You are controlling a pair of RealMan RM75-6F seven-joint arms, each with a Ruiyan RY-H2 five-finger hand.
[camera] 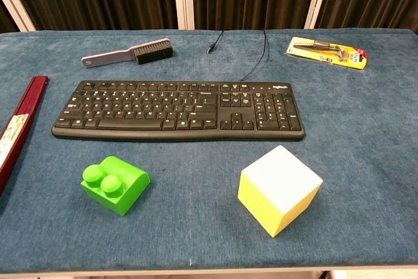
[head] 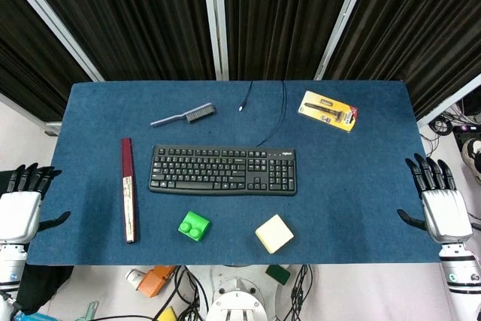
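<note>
The blue-covered table (head: 361, 178) carries everything here, and both hands wait off its side edges, holding nothing. The left hand (head: 21, 204) hangs just beyond the left edge near the front corner, fingers apart and pointing up; the right hand (head: 443, 201) mirrors it off the right edge, fingers likewise spread. Neither shows in the chest view.

Biggest piece first: the black keyboard (camera: 176, 109) lies flat across the middle, its cable (head: 274, 114) trailing to the back edge. It looks stiff and fairly light, best taken by its two short ends.

Nearest the left hand, the dark red ruler-like bar (head: 128, 189) lies along the left edge, long, thin and rigid. Lying that flat it looks awkward to lift, so a pinch across its narrow width near the middle seems wisest.

At the back, a grey brush (camera: 124, 55) offers its slim handle, and a yellow carded tool pack (camera: 326, 51) sits toward the back right corner, probably slick.

Along the front edge, the yellow-and-white cube (camera: 279, 189) gives flat, opposed faces for a secure hold, and the smaller green block (camera: 115, 184) with two studs looks light and hard; take it by its sides.
</note>
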